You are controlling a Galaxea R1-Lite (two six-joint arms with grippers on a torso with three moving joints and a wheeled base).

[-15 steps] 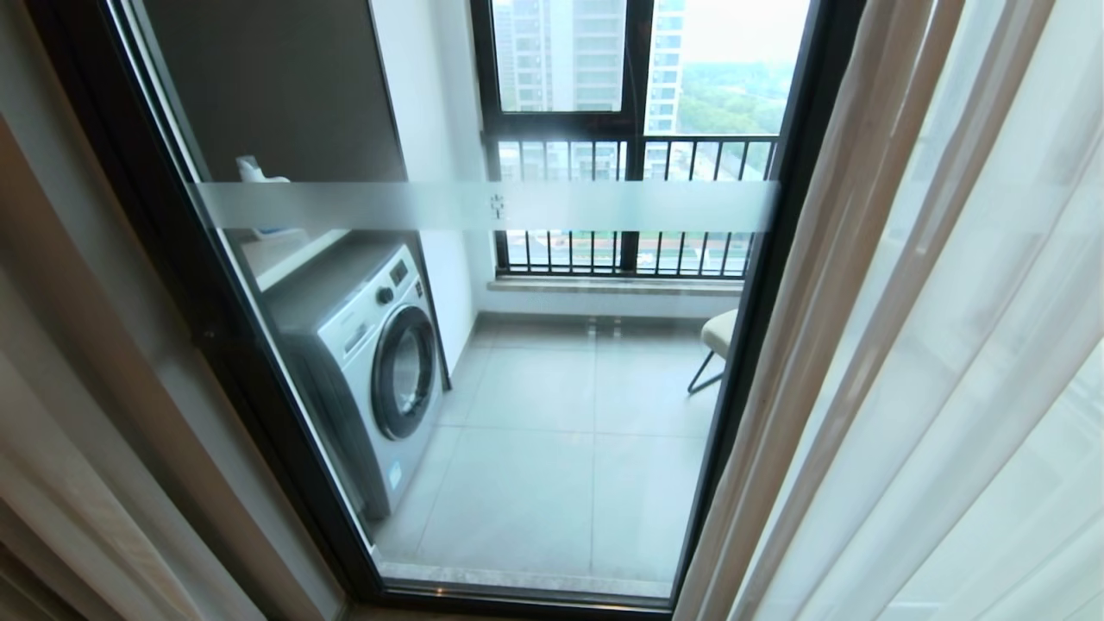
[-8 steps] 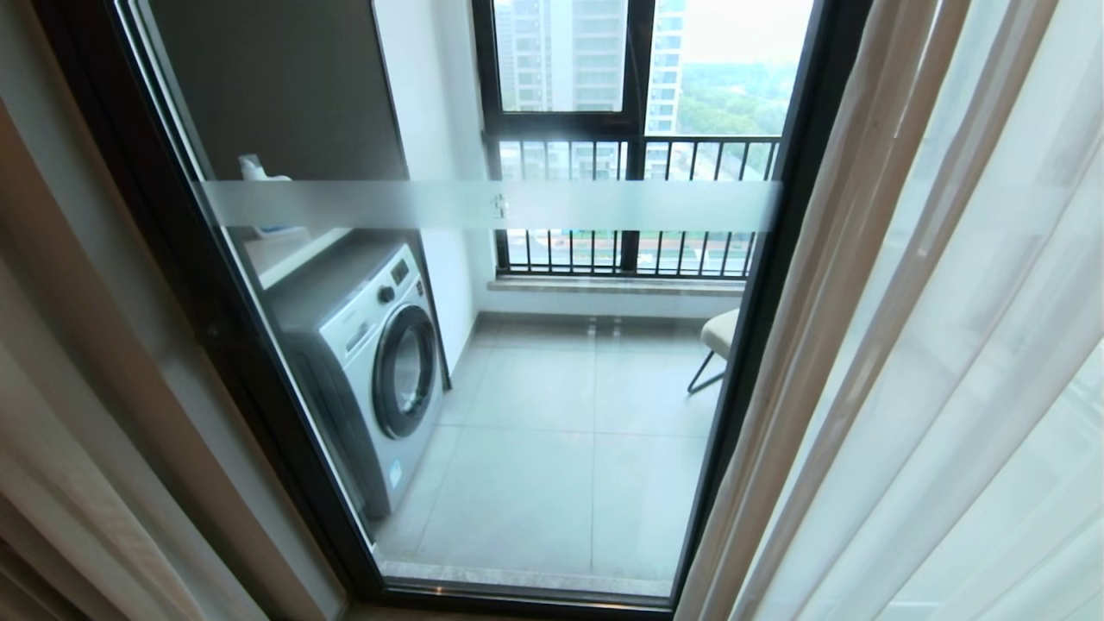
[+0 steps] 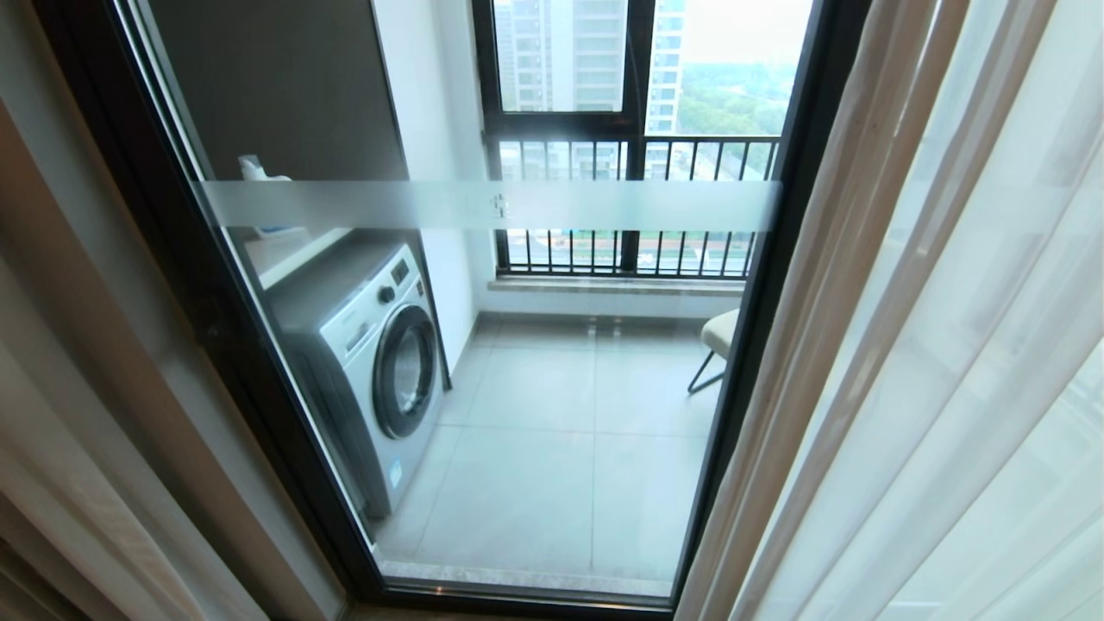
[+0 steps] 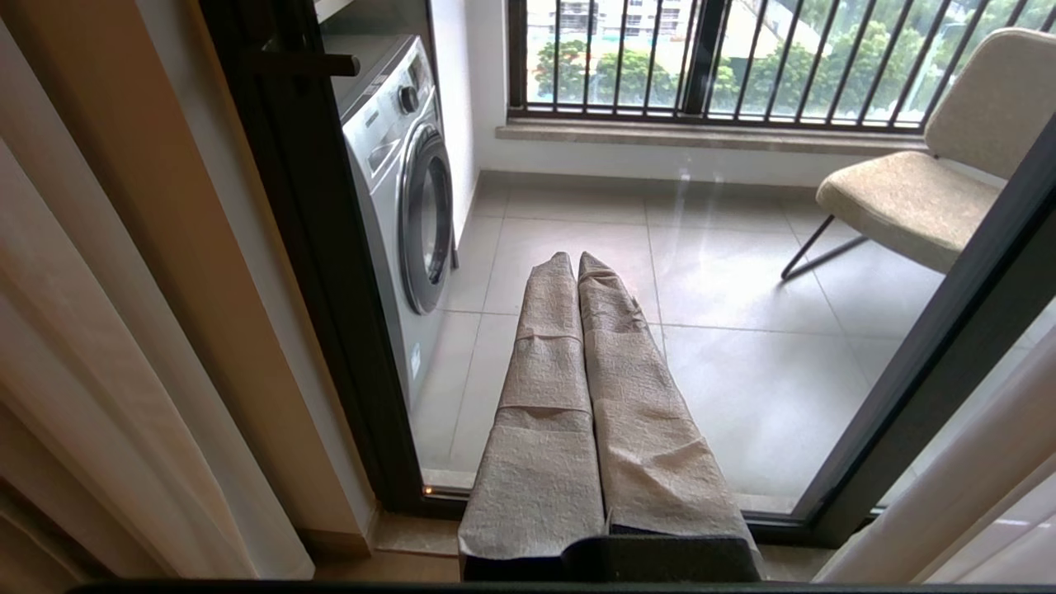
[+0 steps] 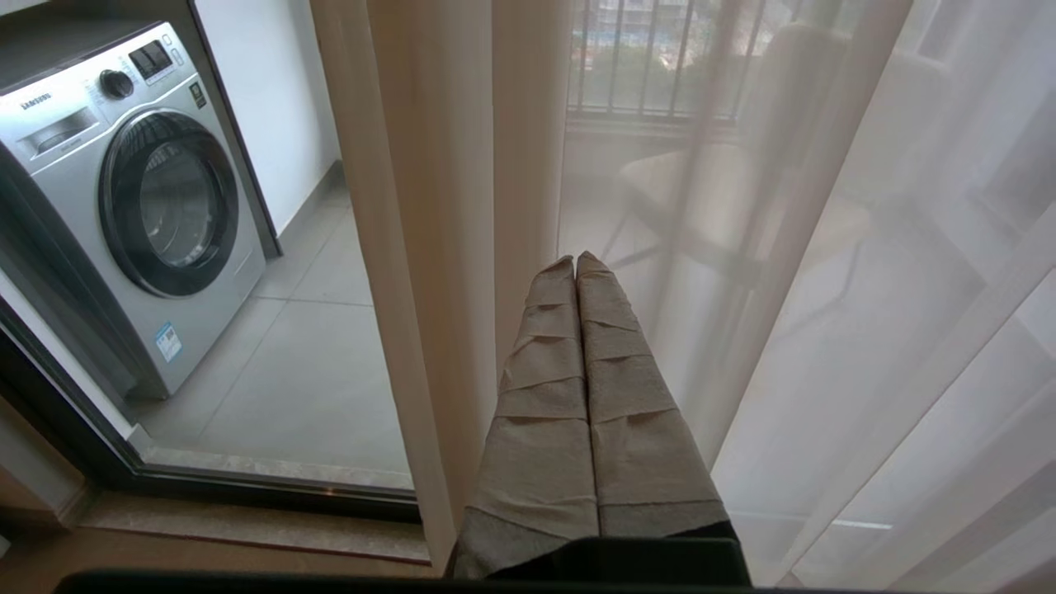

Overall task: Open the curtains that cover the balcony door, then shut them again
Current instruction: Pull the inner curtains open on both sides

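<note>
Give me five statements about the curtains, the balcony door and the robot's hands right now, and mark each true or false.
1. The curtains are drawn aside, leaving the balcony door glass uncovered in the middle. True.
2. The left hand is clamped on a curtain edge. False: it is shut on nothing, pointing at the bare glass.
3. A washing machine stands behind the glass, on the left in the head view. True.
4. The right hand is wide open. False: it is shut, with curtain fabric just beyond its tips.
5. The chair is inside the room, in front of the door. False: it stands on the balcony.
</note>
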